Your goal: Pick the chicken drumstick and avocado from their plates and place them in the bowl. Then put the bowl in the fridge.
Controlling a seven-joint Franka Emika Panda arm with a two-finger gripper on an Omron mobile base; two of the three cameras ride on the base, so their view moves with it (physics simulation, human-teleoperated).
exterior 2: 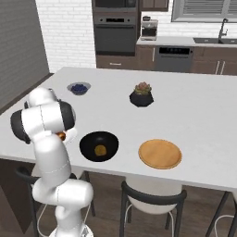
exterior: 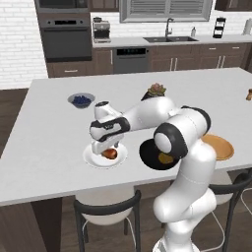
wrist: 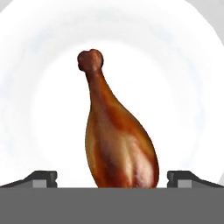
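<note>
The reddish-brown chicken drumstick (wrist: 116, 135) lies on the glossy white plate (wrist: 183, 87), its thick end between my two fingertips (wrist: 43, 178), which stand wide apart on either side without touching it. My open gripper (exterior: 109, 147) hangs just over the drumstick (exterior: 110, 154) on the white plate (exterior: 93, 158) near the table's front edge. To the right sits the matte black bowl (exterior 2: 89, 141) with the olive-brown avocado (exterior 2: 100, 150) inside it. The tan wooden plate (exterior 2: 159, 153) lies bare further right. The fridge is out of view.
A small grey-blue bowl of berries (exterior: 81, 101) and a faceted black plant pot (exterior: 155, 91) stand further back on the white island. Black-framed stools (exterior: 106, 206) are tucked under the front edge. A dark wall oven (exterior: 66, 39) and a sink counter (exterior: 170, 39) line the back wall.
</note>
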